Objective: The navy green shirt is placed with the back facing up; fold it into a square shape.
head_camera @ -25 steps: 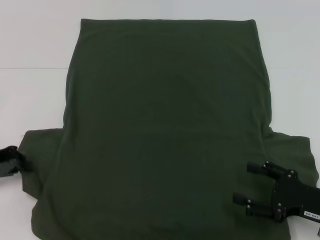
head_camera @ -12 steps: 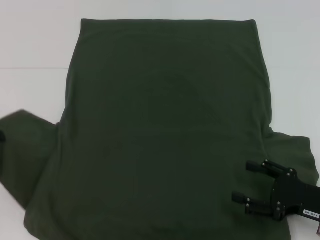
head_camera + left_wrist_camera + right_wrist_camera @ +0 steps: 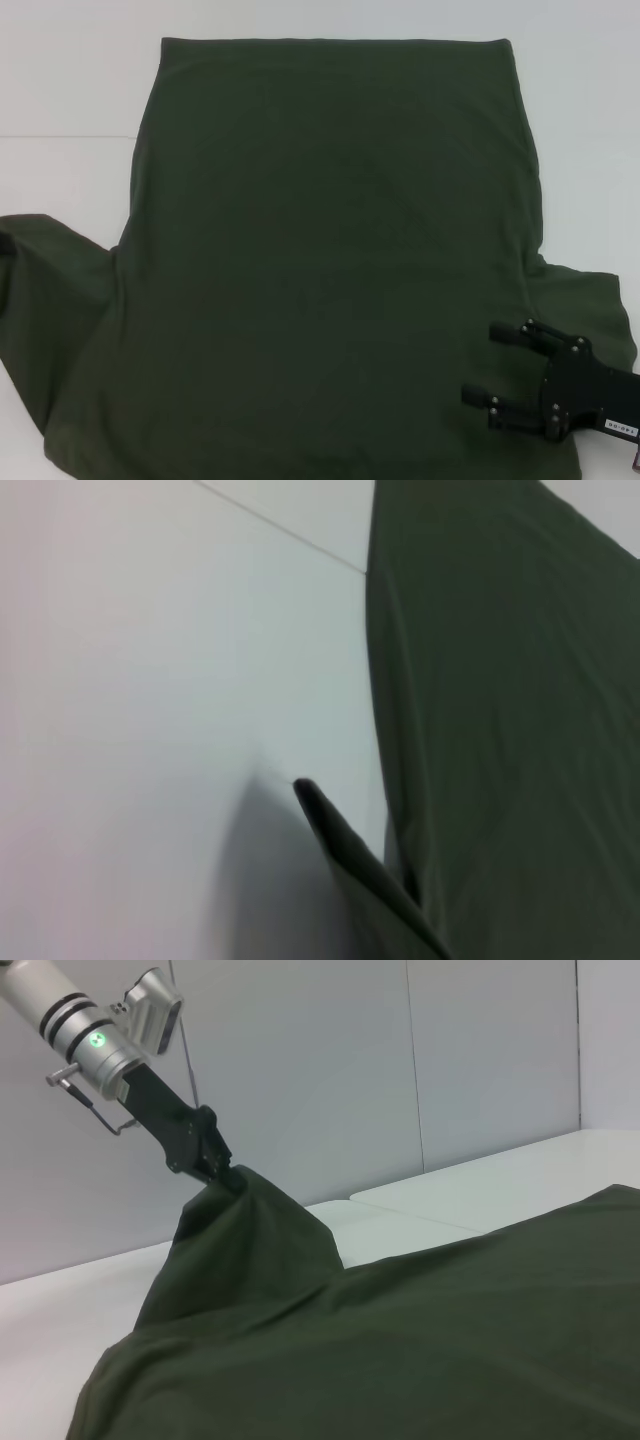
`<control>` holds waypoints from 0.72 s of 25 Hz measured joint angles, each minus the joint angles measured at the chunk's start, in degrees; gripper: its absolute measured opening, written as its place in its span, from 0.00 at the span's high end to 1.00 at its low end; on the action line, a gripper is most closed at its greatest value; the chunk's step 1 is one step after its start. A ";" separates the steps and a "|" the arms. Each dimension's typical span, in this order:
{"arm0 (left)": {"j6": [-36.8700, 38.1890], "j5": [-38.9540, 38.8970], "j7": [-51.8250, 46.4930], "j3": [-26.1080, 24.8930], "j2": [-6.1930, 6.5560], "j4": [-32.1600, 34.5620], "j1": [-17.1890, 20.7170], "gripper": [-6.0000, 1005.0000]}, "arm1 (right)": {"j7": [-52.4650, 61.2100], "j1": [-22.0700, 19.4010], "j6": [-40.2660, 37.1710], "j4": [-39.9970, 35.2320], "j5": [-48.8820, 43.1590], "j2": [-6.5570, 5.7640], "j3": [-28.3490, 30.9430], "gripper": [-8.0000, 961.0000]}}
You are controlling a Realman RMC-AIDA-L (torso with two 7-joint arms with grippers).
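Head view cuts off your left gripper at the frame edge; the right wrist view shows it [image 3: 222,1172] pinched shut on the left sleeve of the navy green shirt [image 3: 330,250], which it holds raised off the white table [image 3: 70,90]. The shirt's body lies flat on that table. Your right gripper [image 3: 495,365] rests with fingers parted at the right sleeve, gripping nothing. Pale wall panels [image 3: 400,1060] stand behind.

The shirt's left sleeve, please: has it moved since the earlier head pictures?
Yes. The shirt's left sleeve has risen and spread toward the picture's left edge, while the shirt's far hem stays put; the left end effector lifts it.
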 joint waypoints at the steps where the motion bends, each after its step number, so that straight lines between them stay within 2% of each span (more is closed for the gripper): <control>1: 0.22 0.00 -0.08 -0.12 0.18 0.22 -0.14 0.94 | 0.00 0.00 -0.02 -0.01 0.00 -0.02 0.00 0.04; 5: 1.58 -0.08 -0.72 -0.35 0.64 1.74 -0.54 0.93 | 0.00 0.00 -0.08 -0.10 0.00 -0.09 0.00 0.04; 11: 3.12 -0.47 -0.83 -0.11 0.37 1.93 -1.74 0.93 | 0.00 0.10 -0.08 -0.01 0.00 0.00 0.00 0.04; 14: 3.28 -0.45 -0.84 0.18 -0.25 1.53 -2.41 0.92 | 0.00 0.18 -0.08 0.05 0.00 0.01 0.00 0.04; 18: 3.70 -0.46 -1.11 0.36 -2.13 1.41 -3.88 0.92 | 0.00 0.18 -0.08 0.09 0.00 0.01 0.00 0.04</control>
